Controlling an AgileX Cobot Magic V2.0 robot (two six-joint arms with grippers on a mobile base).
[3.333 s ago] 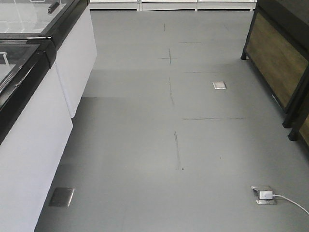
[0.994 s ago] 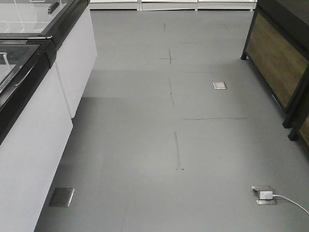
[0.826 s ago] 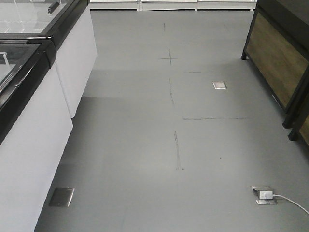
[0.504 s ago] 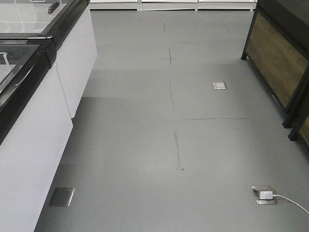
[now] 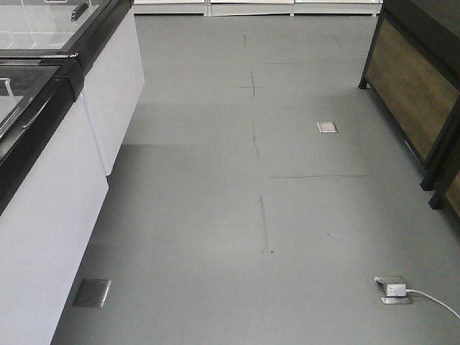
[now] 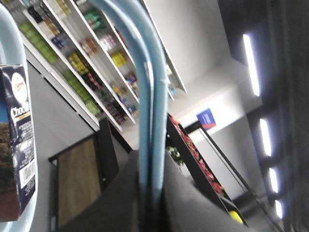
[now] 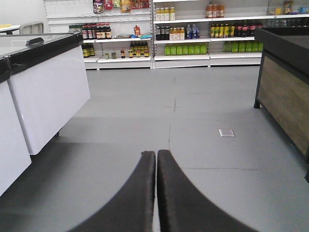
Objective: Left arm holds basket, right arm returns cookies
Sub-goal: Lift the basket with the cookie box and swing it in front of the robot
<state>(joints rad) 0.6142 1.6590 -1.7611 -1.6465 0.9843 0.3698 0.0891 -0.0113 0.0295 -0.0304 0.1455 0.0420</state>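
Observation:
In the left wrist view my left gripper point(image 6: 150, 193) is shut on the light-blue handle point(image 6: 147, 96) of the basket, which rises between the dark fingers. The basket's rim point(image 6: 9, 29) curves at the far left. The cookies point(image 6: 17, 145), a dark navy box with a barcode, stand inside at the left edge. In the right wrist view my right gripper point(image 7: 156, 157) is shut and empty, its fingers pressed together over the grey floor. The front view shows neither arm, basket nor cookies.
White freezer cabinets with black rims point(image 5: 50, 144) line the left point(image 7: 48, 92). A wood-panelled black display stand point(image 5: 417, 93) is at the right point(image 7: 285, 96). Stocked shelves point(image 7: 193, 34) run along the back. Floor outlet plates point(image 5: 327, 126) and a white plug with cable point(image 5: 397, 290) lie on the grey floor.

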